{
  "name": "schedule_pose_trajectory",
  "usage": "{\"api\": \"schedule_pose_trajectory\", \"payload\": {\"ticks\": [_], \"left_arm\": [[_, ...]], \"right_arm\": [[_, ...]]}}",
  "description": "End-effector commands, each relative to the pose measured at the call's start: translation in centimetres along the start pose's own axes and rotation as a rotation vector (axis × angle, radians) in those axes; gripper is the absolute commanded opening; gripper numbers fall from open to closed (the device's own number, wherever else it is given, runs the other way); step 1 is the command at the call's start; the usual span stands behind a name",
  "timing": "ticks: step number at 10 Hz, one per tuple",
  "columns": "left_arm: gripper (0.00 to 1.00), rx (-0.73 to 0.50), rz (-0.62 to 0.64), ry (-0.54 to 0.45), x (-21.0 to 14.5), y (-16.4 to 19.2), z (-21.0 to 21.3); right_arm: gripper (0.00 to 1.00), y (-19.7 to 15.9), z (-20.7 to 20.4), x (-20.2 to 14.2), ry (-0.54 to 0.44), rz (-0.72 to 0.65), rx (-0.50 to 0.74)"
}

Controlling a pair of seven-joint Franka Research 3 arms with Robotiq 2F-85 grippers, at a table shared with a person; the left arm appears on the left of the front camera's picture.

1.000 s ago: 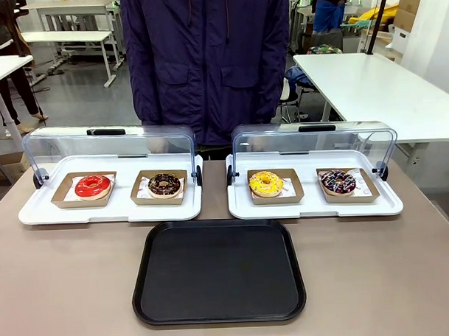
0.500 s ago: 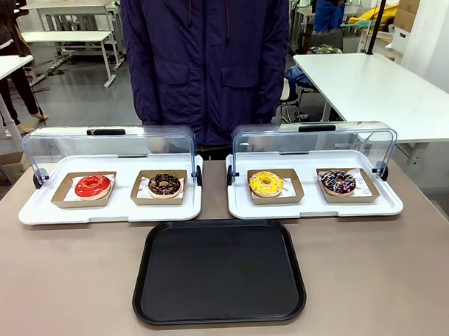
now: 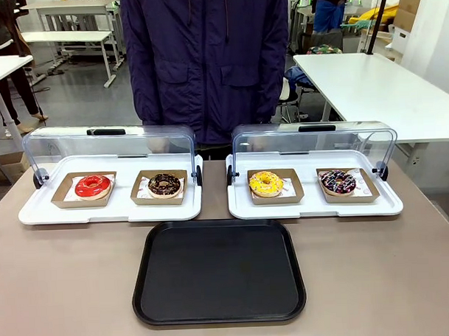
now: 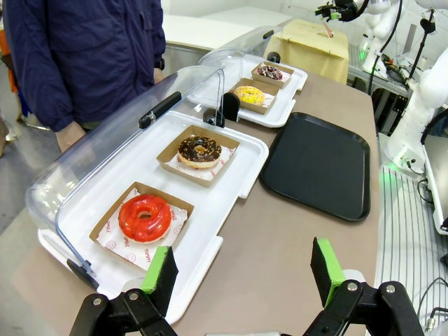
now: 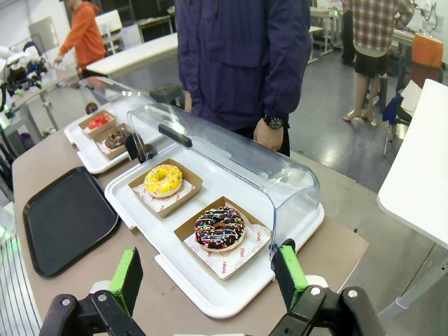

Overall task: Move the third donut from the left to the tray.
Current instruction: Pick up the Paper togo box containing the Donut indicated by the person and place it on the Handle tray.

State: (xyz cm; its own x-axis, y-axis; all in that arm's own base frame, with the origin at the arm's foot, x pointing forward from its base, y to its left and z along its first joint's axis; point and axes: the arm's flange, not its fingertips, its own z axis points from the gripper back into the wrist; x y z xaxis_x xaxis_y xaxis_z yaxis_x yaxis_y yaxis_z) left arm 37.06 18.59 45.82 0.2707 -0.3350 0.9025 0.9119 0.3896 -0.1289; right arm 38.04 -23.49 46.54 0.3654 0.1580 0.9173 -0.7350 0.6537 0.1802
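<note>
Four donuts sit in brown cardboard holders, two to each white tray on the tabletop. At the far left, the left end effector hangs spread wide, gripping nothing. The left white tray carries a red donut and a chocolate donut. The black tray lies centred, just nearer the robot. In the right white tray, the yellow donut occupies the left holder, beside a dark sprinkled donut. Both clear lids are swung up. The right end effector is likewise wide apart, holding nothing.
</note>
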Motion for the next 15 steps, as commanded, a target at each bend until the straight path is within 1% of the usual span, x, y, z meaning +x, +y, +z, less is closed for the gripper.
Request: {"api": "schedule_pose_trajectory", "payload": {"ticks": [1,15], "left_arm": [[1.00,-0.003,-0.005,-0.007,0.14,0.14,0.04],[1.00,-0.003,-0.005,-0.007,0.14,0.14,0.04]], "right_arm": [[1.00,-0.20,-0.11,0.15,-0.023,0.012,0.000],[1.00,-0.20,-0.11,0.15,-0.023,0.012,0.000]]}}
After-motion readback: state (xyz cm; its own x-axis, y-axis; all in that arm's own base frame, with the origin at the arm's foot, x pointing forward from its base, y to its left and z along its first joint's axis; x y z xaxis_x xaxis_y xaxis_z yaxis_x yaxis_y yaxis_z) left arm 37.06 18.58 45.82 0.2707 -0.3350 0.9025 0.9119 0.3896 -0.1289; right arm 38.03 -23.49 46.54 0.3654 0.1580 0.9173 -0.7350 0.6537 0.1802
